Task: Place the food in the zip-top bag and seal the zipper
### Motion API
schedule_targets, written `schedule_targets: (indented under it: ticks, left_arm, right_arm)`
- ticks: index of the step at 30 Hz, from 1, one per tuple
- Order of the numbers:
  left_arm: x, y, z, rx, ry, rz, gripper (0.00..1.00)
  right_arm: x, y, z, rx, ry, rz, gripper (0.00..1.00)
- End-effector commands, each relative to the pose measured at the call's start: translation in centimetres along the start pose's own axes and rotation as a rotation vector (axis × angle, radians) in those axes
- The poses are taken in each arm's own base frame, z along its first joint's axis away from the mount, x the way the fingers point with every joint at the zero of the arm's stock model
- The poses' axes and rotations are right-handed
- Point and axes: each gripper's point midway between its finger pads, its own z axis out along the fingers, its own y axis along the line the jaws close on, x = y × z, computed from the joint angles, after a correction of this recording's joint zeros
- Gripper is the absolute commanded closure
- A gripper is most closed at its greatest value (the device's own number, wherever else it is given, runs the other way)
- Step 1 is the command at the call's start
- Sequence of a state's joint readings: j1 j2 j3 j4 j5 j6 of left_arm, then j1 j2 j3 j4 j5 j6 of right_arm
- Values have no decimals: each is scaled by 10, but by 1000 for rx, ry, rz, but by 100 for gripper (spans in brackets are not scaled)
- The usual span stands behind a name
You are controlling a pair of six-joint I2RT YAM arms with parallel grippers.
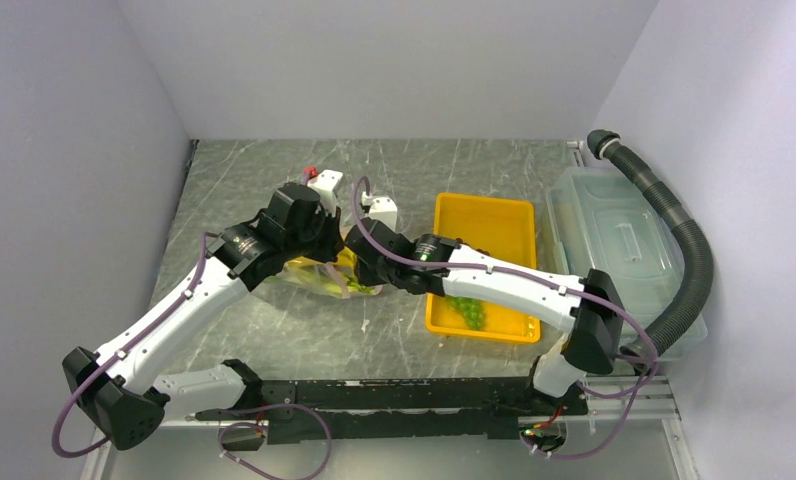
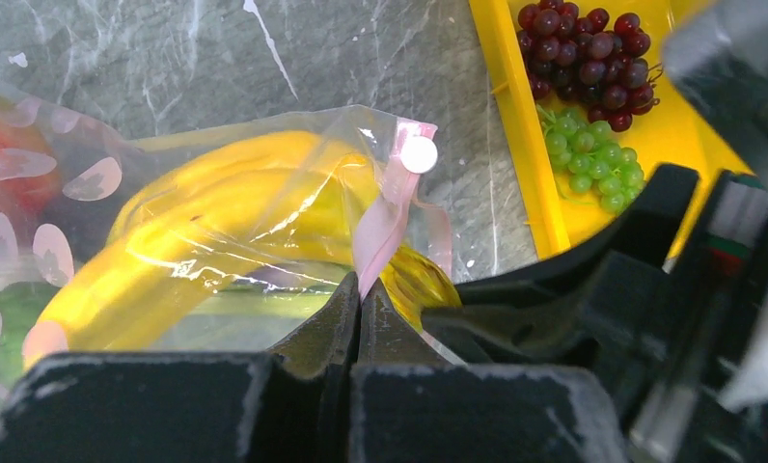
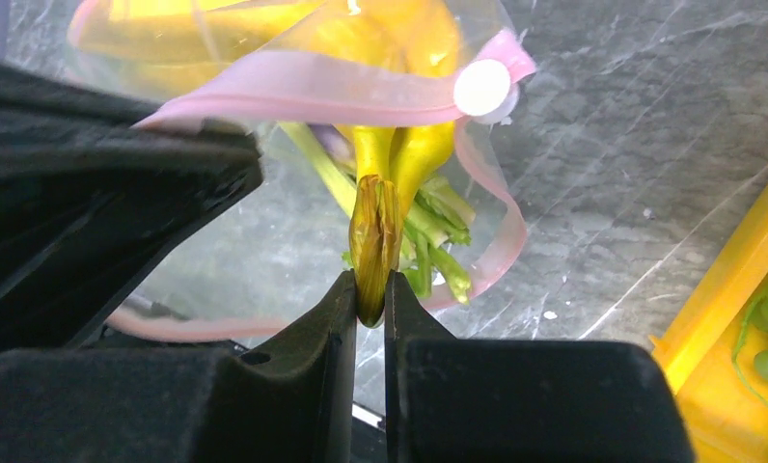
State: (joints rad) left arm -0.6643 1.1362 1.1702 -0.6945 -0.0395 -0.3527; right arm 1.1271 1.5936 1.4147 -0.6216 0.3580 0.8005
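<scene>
The clear zip-top bag [image 1: 314, 276] lies on the table between my two arms, its mouth open. Yellow bananas [image 2: 216, 222] lie mostly inside it, beside green stalks [image 3: 438, 241]. My left gripper [image 2: 361, 289] is shut on the pink zipper [image 2: 385, 217], just below its white slider [image 2: 419, 154]. My right gripper [image 3: 369, 289] is shut on the brown banana stem [image 3: 375, 231], which sticks out through the mouth ringed by the zipper [image 3: 293, 92]. Purple grapes [image 2: 583, 58] and green grapes [image 2: 592, 164] lie in the yellow tray [image 2: 515, 125].
The yellow tray [image 1: 484, 225] sits right of the bag, partly under my right arm. A translucent lidded bin [image 1: 614, 240] stands at the far right, with a black ribbed hose [image 1: 679, 235] curving over it. Grey walls close in the left, back and right.
</scene>
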Motion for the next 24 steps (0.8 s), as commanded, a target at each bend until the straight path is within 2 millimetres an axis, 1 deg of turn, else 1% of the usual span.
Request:
schedule_targets:
  ticks: [1, 5, 9, 14, 17, 24]
  left_arm:
    - [-27, -13, -14, 64, -100, 7, 100]
    - [-27, -17, -15, 83, -98, 6, 100]
    - [-27, -19, -15, 97, -96, 3, 100]
    - [-27, -22, -16, 113, -99, 2, 100]
    - [-27, -23, -16, 121, -101, 1, 100]
    - [-27, -27, -17, 142, -100, 1, 100]
  right_arm:
    - [-32, 6, 4, -9, -89, 39, 100]
    - [-40, 10, 11, -26, -125, 45, 100]
    - [-48, 7, 22, -7, -149, 58, 100]
    - [-58, 7, 35, 11, -193, 59, 100]
    - [-64, 3, 41, 34, -221, 65, 100]
    - [-66, -2, 63, 33, -243, 90, 100]
